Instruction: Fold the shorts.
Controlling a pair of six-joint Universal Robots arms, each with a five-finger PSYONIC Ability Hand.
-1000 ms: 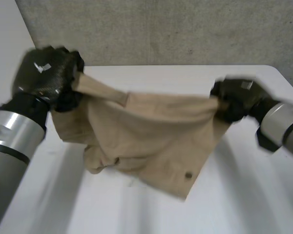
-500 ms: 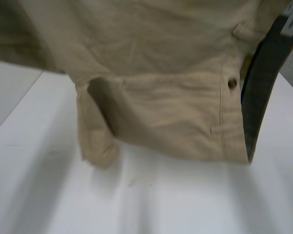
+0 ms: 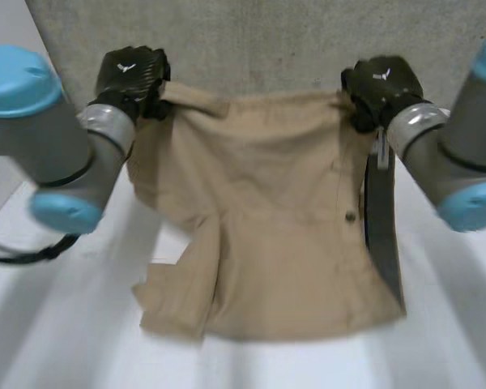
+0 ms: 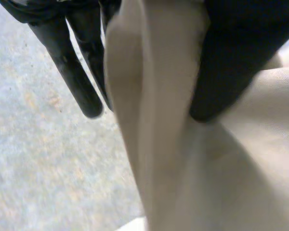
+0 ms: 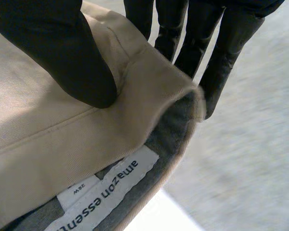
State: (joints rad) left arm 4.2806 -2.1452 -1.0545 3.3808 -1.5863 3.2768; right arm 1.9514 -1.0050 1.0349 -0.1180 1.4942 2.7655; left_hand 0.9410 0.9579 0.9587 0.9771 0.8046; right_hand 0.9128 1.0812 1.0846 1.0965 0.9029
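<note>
Shorts (image 3: pixel 259 235): tan, held up in the air over the middle of the white table (image 3: pixel 57 340). Spread wide and hanging sideways, with the waistband (image 3: pixel 259 101) running down the right hand's side. Top edge up by the far edge of the table, in front of the grey wall (image 3: pixel 267 40). Bottom edge low, toward the near edge. Cannot tell whether touching the table. One leg folded over and bunched at the lower corner on the left hand's side. Small dark button (image 3: pixel 350 216) near the right hand's side. Next to it, a dark grey strip (image 3: pixel 381 235) of the inside hanging down along that side edge.

Left hand (image 3: pixel 130 74): closed on the top corner at the leg end. From the left wrist, tan cloth pinched under the thumb (image 4: pixel 241 57), with straight fingers (image 4: pixel 67 62) on the other side of it.

Right hand (image 3: pixel 381 85): closed on the other top corner. From the right wrist, thumb pressed on the tan outside of the waistband. Fingers straight on the far side of the cloth, with the waistband squeezed in between. White label (image 5: pixel 106 190) on the grey inside, near the thumb, reading "amazon essenti" and "28W".

Left arm (image 3: pixel 57 154) and right arm (image 3: pixel 445 154): grey with light-blue caps, stretched forward, one on each side of the shorts. Hands well apart and about level with each other.
</note>
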